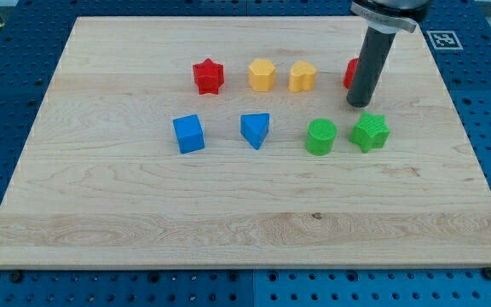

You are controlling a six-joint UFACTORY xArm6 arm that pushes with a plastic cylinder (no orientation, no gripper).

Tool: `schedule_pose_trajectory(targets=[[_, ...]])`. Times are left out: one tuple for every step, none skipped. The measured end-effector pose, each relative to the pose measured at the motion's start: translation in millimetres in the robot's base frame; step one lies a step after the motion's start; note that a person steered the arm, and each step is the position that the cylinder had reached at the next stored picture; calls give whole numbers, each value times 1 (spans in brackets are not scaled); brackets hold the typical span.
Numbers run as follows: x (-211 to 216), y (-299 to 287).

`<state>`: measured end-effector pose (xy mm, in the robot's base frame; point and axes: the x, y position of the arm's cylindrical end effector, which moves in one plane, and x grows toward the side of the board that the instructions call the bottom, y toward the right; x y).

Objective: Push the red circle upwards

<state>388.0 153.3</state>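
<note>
Near the view's top right, the red circle [349, 73] sits mostly hidden behind the rod, in the upper row beside the yellow heart [302, 76]. Judging by that, the push seems begun or about to begin. My tip [361, 104] rests just below-right of it, carrying nothing, above the green star [370, 131].

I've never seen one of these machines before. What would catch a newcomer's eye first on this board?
First, the thick dark rod coming down from the view's top right, my tip resting on the wooden board. It half hides a red block just behind it; its rounded edge can be made out. Then the bright blocks in two rows: a red star and two yellow blocks above, two blue and two green blocks below.
</note>
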Motion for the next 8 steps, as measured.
schedule_pose_trajectory(targets=[[-18,-22],[-26,-45],[-26,-49],[-29,-49],[-30,-44],[-30,-29],[-30,-23],[-30,-20]])
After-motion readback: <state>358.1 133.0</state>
